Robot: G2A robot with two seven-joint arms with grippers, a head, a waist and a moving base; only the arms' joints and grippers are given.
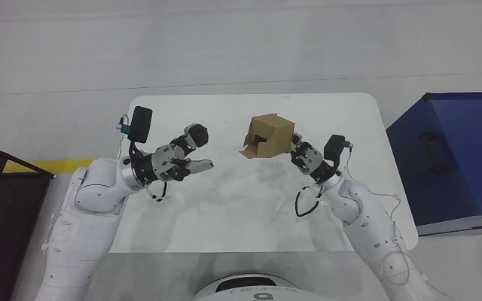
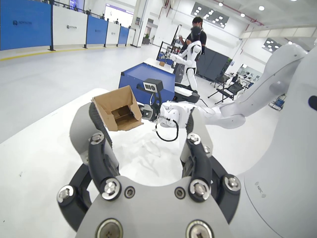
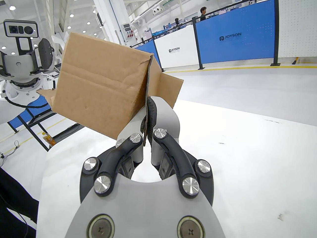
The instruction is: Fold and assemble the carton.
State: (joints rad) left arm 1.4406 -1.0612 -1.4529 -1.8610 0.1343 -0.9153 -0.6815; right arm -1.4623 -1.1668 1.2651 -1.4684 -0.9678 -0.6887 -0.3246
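White table (image 1: 226,218), rounded corners, top scuffed near its middle. Blue bin (image 1: 444,162) on the floor just off the table's right edge.

Brown cardboard carton (image 1: 269,135) (image 2: 116,110) (image 3: 99,85) over the table's far middle, tilted and partly formed. Its open end, with loose flaps, faces the table's left side. Cannot tell whether the lowest flap touches the table.

Right gripper (image 1: 297,152) (image 3: 148,105) right of the table's centre, fingers clamped tight on a cardboard edge at the carton's near corner.

Left gripper (image 1: 203,149) (image 2: 143,125) above the table left of centre, jaws spread wide and empty, pointed at the open end, well apart from the carton.
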